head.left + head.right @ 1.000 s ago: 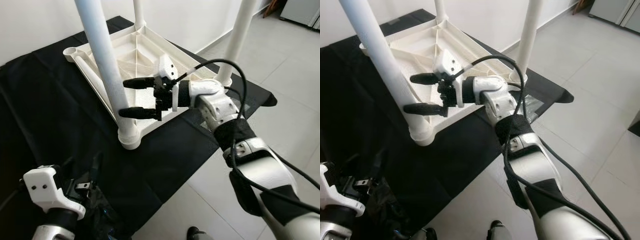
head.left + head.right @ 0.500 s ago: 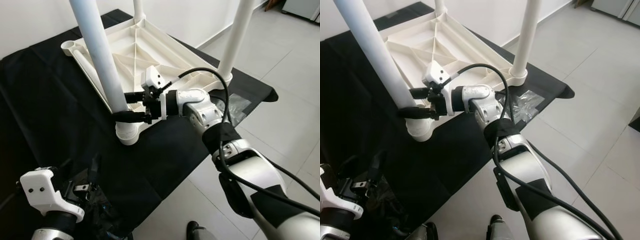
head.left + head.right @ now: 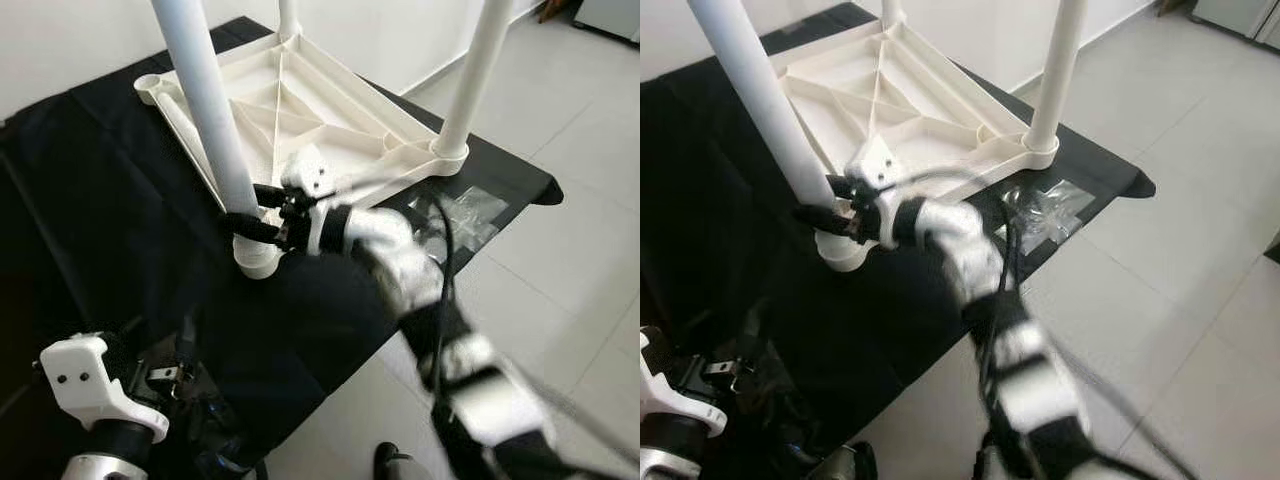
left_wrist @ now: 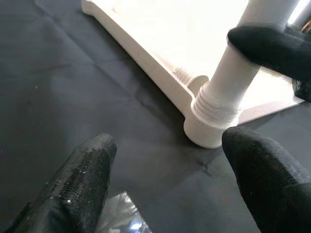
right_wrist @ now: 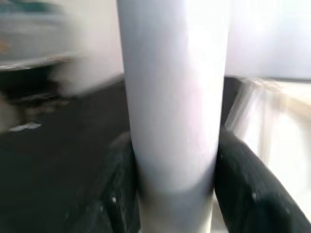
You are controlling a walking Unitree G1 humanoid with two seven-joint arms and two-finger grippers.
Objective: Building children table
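Three legs already stand on the upturned desk (image 3: 300, 95). We see the right tool (image 3: 262, 213) clamped on the near leg (image 3: 205, 90) just above its socket, long axis upright. The left tool (image 4: 170, 184), fingers apart, waits low, well apart.

Bright even daylight, right arm (image 3: 440, 330) motion-blurred, right wrist view soft, tabletop (image 4: 194, 29) overexposed
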